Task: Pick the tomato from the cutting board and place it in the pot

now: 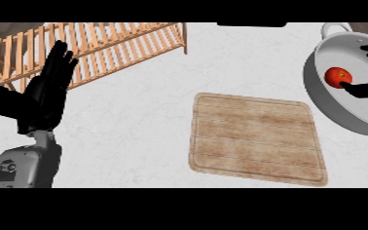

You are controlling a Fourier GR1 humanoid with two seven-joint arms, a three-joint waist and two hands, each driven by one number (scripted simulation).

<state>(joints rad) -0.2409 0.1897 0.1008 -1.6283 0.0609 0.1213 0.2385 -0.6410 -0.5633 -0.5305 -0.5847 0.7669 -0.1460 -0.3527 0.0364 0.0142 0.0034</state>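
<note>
Tomato (336, 76) over pot (327, 102), right edge; right hand (357, 88) mostly cut off, grip unclear. Left hand (49, 90) open, resting left. Risk: withdrawing fingers catching the rim, or drag tomato out.

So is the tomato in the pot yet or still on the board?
In the pot: the tomato shows against its inner wall, with the right hand at it. The board is bare.
</note>
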